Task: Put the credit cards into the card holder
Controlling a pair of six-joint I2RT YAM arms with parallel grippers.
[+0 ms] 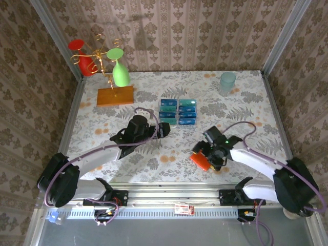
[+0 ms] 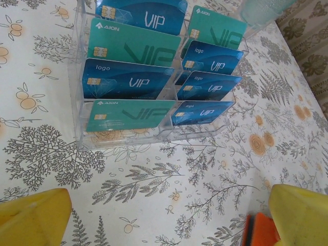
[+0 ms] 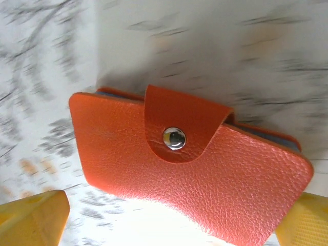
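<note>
The floral counter (image 1: 154, 159) carries a clear tray (image 2: 82, 138) at its centre, holding the credit cards (image 2: 128, 82) tilted in slots, top edges exposed for pinching. The left end effector (image 2: 166, 225) faces them, released. The right end effector (image 3: 168, 219), also released, straddles the snapped-shut card holder (image 3: 205, 174) toward the near edge, presumably to open it.

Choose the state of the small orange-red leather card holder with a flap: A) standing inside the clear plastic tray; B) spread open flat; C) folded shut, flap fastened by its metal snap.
C: the right wrist view shows the orange-red leather card holder folded shut, its flap held down by the round metal snap.
</note>
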